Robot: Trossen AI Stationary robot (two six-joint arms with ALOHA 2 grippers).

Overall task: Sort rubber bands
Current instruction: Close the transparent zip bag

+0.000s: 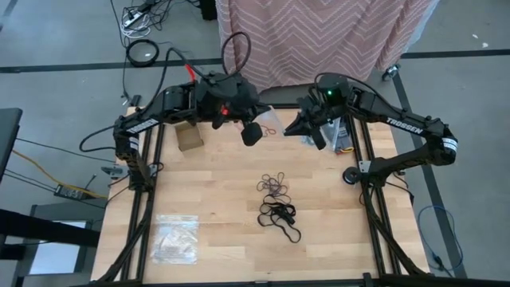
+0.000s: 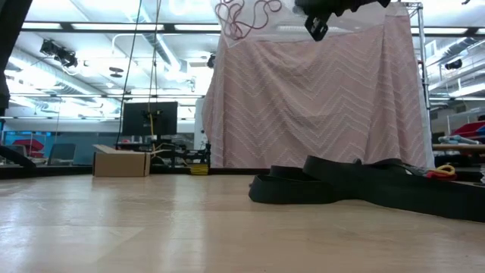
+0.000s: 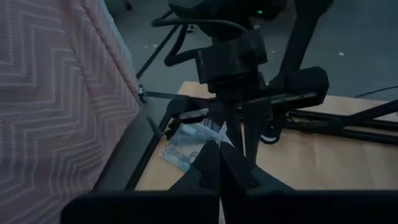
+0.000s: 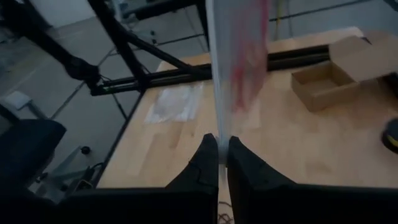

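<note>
Closest edge of the light wooden surface (image 1: 231,263): a flat clear plastic bag (image 1: 175,239) lies there with something pale inside, maybe tan bands, can't really tell. A bit further in, mid-surface, sits a loose tangle of larger black rubber bands (image 1: 279,217), and just beyond it a smaller dark heap of thin bands (image 1: 275,186). Both look bare, not bagged.

Further back on the left is a small open cardboard box (image 1: 190,137), and I can't see anything in it.

At the far edge both arms meet, holding a clear crinkly bag of red rubber bands (image 4: 239,62) up in the air between them. The right pincer (image 4: 219,146) is pressed together on the bag's edge, and the left pincer (image 3: 217,149) seems to be pinching its other corner. Another clear bag (image 3: 186,146) lies under the right arm.

So I'd say it's partway: reds are bagged, the black heaps are left.
</note>
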